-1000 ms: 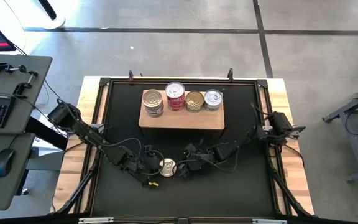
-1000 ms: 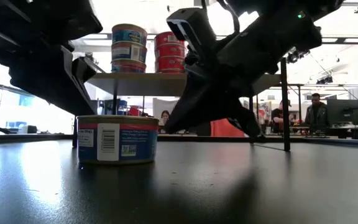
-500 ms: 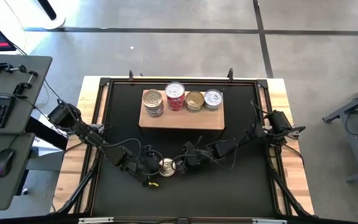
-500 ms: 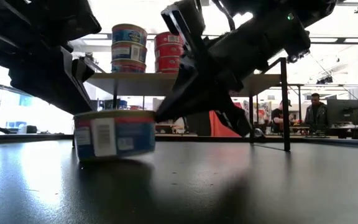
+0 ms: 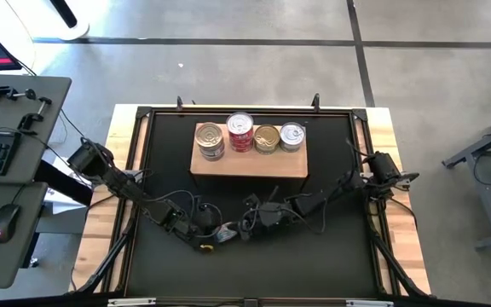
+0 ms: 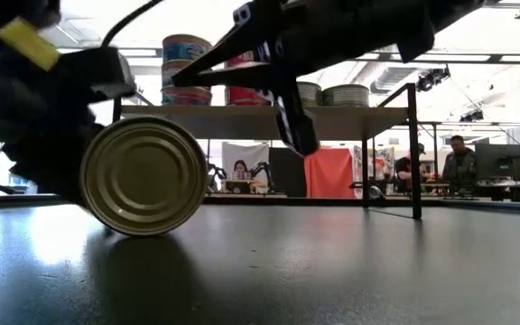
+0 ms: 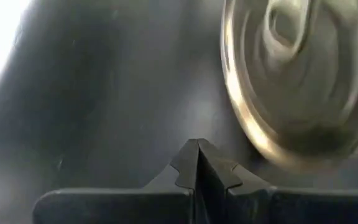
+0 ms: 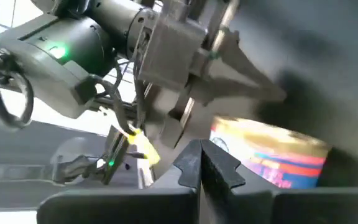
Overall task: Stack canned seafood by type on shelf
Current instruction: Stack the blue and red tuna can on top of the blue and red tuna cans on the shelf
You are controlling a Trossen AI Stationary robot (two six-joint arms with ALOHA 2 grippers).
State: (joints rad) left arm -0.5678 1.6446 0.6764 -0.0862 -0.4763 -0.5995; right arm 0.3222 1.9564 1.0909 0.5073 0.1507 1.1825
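Note:
One tin of canned seafood (image 5: 226,232) stands on its curved side on the black table, its flat gold end (image 6: 143,176) facing the near edge. My left gripper (image 5: 213,231) is shut just left of it. My right gripper (image 5: 244,226) is shut just right of it and a little above, as the dark finger (image 6: 287,108) shows. More tins are stacked in several piles (image 5: 240,132) on the light-brown shelf (image 5: 250,164) farther back. My left gripper has its shut fingertips (image 7: 199,155) right beside the tin's gold end (image 7: 291,87), coming slanting down from the table's left. I cannot tell whether they touch it. My right gripper has its shut fingertips (image 8: 201,155) next to the tin's label side (image 8: 272,155), coming from the right. A touch cannot be told here either.
The shelf stands on the far half of the table and carries several piles of tins (image 6: 188,68). Pale wooden strips (image 5: 399,239) edge the black table. Loose cables lie around both arms. People sit in the room behind (image 6: 459,162).
The tin stood flat on the table, label outward. My right gripper moved left against it and then rose while tilting up. The tin tipped over onto its curved side, so that a flat end now faces the near edge. My left gripper has sunk a little beside it.

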